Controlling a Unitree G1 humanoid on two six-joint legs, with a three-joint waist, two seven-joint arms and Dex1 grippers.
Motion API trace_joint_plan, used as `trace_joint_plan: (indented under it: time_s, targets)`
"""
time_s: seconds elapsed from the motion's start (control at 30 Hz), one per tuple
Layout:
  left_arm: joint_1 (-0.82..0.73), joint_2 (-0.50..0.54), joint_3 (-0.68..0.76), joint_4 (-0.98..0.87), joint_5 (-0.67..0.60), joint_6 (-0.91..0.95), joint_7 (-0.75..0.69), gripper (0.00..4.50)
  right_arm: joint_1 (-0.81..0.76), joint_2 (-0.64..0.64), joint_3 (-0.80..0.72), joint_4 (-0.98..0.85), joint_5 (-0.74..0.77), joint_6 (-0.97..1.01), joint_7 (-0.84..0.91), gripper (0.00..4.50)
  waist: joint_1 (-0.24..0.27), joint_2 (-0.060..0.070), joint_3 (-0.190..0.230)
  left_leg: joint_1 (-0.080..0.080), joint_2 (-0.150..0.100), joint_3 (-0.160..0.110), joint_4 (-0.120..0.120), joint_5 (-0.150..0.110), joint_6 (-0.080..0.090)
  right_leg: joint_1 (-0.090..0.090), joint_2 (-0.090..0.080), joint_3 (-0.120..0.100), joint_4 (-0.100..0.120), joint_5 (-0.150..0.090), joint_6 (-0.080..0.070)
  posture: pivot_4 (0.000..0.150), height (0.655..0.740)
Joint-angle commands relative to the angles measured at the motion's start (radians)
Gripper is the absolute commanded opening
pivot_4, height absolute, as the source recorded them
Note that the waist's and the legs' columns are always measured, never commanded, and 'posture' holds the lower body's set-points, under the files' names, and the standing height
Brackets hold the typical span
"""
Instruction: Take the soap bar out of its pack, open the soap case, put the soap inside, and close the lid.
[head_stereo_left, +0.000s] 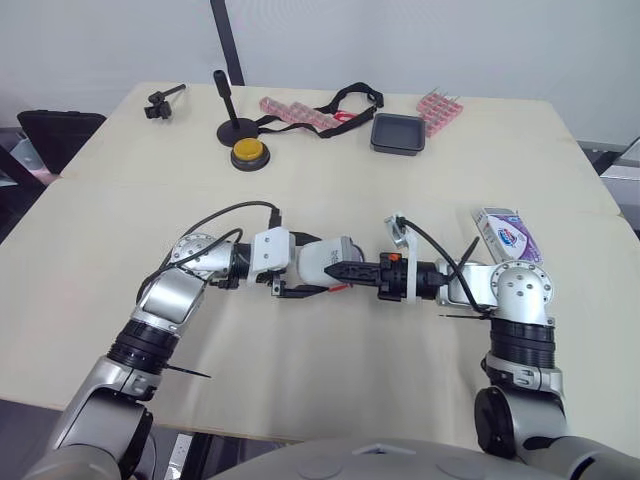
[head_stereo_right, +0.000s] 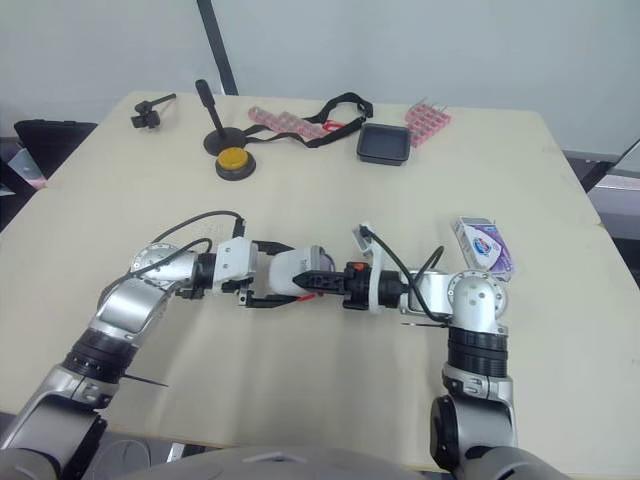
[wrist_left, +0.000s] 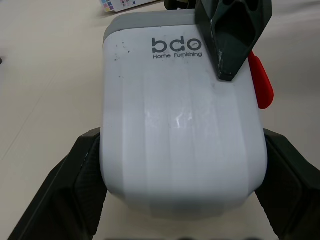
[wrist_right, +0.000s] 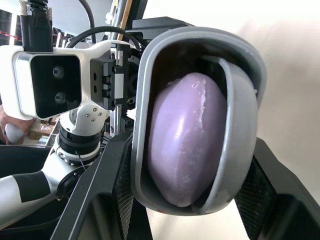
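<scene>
On the table (head_stereo_left: 320, 380), left of centre, the left gripper (wrist_left: 184, 165) is clenched on the case (head_stereo_left: 322, 260). Its fingers (wrist_left: 75, 185) press two opposite sides of the white shell, which is printed "bdo Home Furnishing". The case lies level and its mouth points right. That right end is open, and the soap (wrist_right: 187, 140), a purple bar, sits inside, ringed by the grey rim. A grey inner piece curves along one side of the bar.

The right gripper (head_stereo_left: 345, 272) meets the case from the right and grasps that same end. Its fingers (wrist_right: 107, 185) bear on opposite faces, with one tip resting on the printed face.

Further right, just beyond the right arm's elbow, the pack (head_stereo_left: 508, 236) lies flat on the table, white and purple, well apart from the case. I cannot tell whether it is open.

Along the far edge, from left to right, there are:
- a small black clamp (head_stereo_left: 163, 101)
- a black stand (head_stereo_left: 232, 118), with a yellow button (head_stereo_left: 247, 153) just near of it
- a pink strip (head_stereo_left: 295, 113)
- a black strap (head_stereo_left: 350, 100)
- a black tray (head_stereo_left: 398, 133)
- a pink card (head_stereo_left: 438, 108)
</scene>
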Motion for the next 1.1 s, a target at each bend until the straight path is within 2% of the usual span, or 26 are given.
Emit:
trace_joint_plan:
  time_s: [0.03,0.4,0.53,0.6,0.67,0.8,0.9,0.97,1.0,1.1]
  targets:
    - [0.002,0.015,-0.018,-0.041,-0.038,0.023,-0.054,4.49,-0.024,0.007,-0.008,-0.038,0.033,-0.004,0.007,2.16,0.000,0.000,0.000,0.000,0.000,0.000,0.000,0.000,0.000,0.000,0.000,0.000,0.000,0.000,0.000,0.150,0.7395]
    - [-0.011,0.072,0.014,0.039,0.020,-0.060,-0.044,4.49,-0.031,-0.035,-0.032,-0.033,0.026,-0.040,0.010,2.16,0.000,0.000,0.000,0.000,0.000,0.000,-0.001,0.000,0.000,0.000,0.000,0.000,0.000,0.000,0.000,0.150,0.7395]
    - [-0.008,0.096,0.039,0.087,0.053,-0.105,0.006,4.49,-0.044,-0.105,-0.016,-0.077,0.018,-0.062,0.029,2.16,0.002,0.000,0.000,0.000,0.000,0.000,-0.001,0.000,0.000,0.000,0.000,0.000,0.000,0.000,0.000,0.150,0.7395]
    - [-0.001,0.116,0.048,0.098,0.050,-0.109,0.002,4.49,-0.059,-0.181,0.029,-0.135,-0.009,-0.090,0.059,2.16,0.003,0.000,0.000,0.000,0.000,0.000,-0.001,0.000,0.000,0.000,0.000,0.000,0.000,0.000,0.000,0.150,0.7395]
    - [-0.001,0.121,0.062,0.106,0.042,-0.104,0.016,4.49,-0.079,-0.295,0.115,-0.242,-0.049,-0.141,0.126,2.16,0.004,0.001,0.000,0.000,0.000,0.000,-0.001,0.000,0.000,0.000,0.000,0.000,0.000,0.000,0.000,0.150,0.7395]
    - [-0.011,0.091,0.102,0.038,-0.074,0.031,0.016,4.49,-0.145,-0.496,0.252,-0.373,-0.129,-0.228,0.232,2.16,0.007,0.001,0.001,0.001,0.000,0.000,-0.003,0.001,-0.001,0.000,0.001,0.000,-0.001,0.000,0.000,0.150,0.7395]
    - [-0.038,0.046,0.124,-0.049,-0.202,0.193,0.026,4.49,-0.287,-0.690,0.445,-0.450,-0.206,-0.241,0.361,2.16,0.006,0.003,0.003,0.001,0.000,0.000,-0.003,0.001,-0.002,0.000,0.001,0.001,-0.001,0.000,0.000,0.150,0.7395]
    - [-0.046,0.036,0.126,-0.074,-0.234,0.250,0.025,4.49,-0.328,-0.790,0.558,-0.497,-0.256,-0.298,0.469,2.16,0.010,0.003,0.003,0.001,0.000,0.000,-0.004,0.001,-0.002,0.001,0.002,0.000,-0.001,0.000,0.000,0.150,0.7395]
    - [-0.049,0.033,0.123,-0.083,-0.245,0.269,0.023,4.49,-0.338,-0.823,0.598,-0.513,-0.291,-0.338,0.501,2.16,0.011,0.003,0.002,0.001,0.000,0.000,-0.004,0.001,-0.002,0.001,0.002,0.001,-0.001,0.000,0.000,0.150,0.7395]
    - [-0.071,0.002,0.095,-0.103,-0.251,0.293,0.029,4.49,-0.450,-0.935,0.846,-0.546,-0.519,-0.464,0.597,2.16,0.005,0.003,0.003,-0.001,0.000,0.000,-0.005,0.001,-0.002,0.003,0.003,0.002,-0.001,0.000,0.000,0.150,0.7395]
